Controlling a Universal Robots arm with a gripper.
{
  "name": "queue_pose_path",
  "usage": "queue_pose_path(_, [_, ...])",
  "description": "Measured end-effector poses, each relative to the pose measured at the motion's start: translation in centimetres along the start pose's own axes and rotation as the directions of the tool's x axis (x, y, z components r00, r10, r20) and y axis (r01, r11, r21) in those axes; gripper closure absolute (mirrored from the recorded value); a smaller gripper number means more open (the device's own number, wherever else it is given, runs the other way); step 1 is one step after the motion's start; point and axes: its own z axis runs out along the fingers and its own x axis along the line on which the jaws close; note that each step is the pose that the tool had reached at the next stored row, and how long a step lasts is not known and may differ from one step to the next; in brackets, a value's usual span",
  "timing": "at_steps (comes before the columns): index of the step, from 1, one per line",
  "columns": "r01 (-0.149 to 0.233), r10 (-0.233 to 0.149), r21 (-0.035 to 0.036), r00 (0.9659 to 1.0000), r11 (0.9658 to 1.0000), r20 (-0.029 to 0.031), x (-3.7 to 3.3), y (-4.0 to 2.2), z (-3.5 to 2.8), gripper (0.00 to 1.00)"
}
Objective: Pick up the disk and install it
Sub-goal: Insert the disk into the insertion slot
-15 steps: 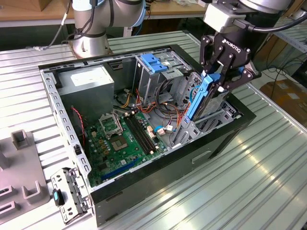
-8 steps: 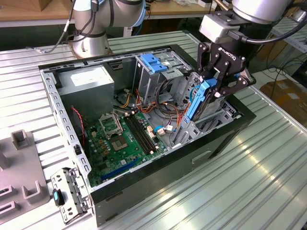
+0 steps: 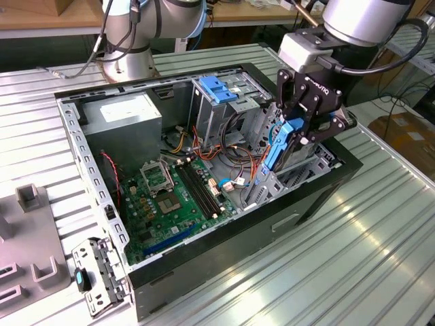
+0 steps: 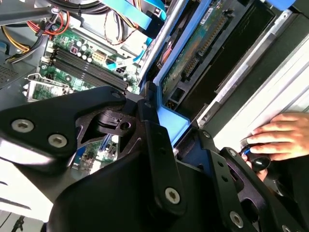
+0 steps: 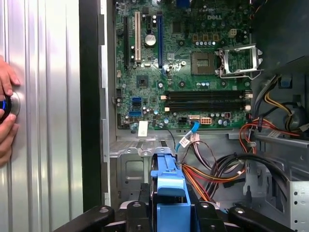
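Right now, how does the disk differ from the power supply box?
Pose: the disk stands on edge, clamped in the gripper; the power supply box sits in the case's corner at the exterior view's left.
Look: the disk has blue side rails; the power supply box is grey with a white sticker.
Size: the disk is thin, the power supply box bulky.
Shared: both are rectangular, at the open case.

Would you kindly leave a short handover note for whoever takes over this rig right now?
Gripper: shut on the disk, which it holds on edge.
Position: at the drive bay, at the exterior view's right end of the open computer case.
Done: disk picked up.
Left: disk not yet seated or released.
Note: a person's hand lies on the table beside the case.
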Motion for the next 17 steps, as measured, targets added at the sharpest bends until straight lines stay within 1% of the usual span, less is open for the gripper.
queue_pose_path(3, [0.0,0.0,-0.0008,1.0,1.0,0.0,-0.01,0.0,0.62,0.63])
queue_pose_path(4, [0.0,0.0,-0.0012,1.0,1.0,0.0,-0.01,0.0,0.91,0.63])
queue_pose_path(9, [0.0,0.0,-0.002,1.0,1.0,0.0,-0.02,-0.01,1.49,0.63])
queue_pose_path(17, [0.0,0.0,-0.0022,1.0,1.0,-0.0001,-0.02,-0.01,1.55,0.63])
